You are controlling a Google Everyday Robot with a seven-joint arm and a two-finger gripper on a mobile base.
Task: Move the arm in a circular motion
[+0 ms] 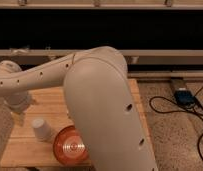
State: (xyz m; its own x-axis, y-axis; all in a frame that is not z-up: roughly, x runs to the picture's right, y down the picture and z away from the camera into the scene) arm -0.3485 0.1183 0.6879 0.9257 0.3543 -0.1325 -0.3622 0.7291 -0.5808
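One cream arm [105, 110] fills the foreground, bending at its elbow and reaching left across one wooden desk [50, 102]. Beside it on the desk lie one orange plate [70, 146] and, just left, one white cup [40, 129]. The hand [16, 102] hangs over the desk's left end; I cannot tell its state. Beyond, one dark box [184, 96] sits on the floor.
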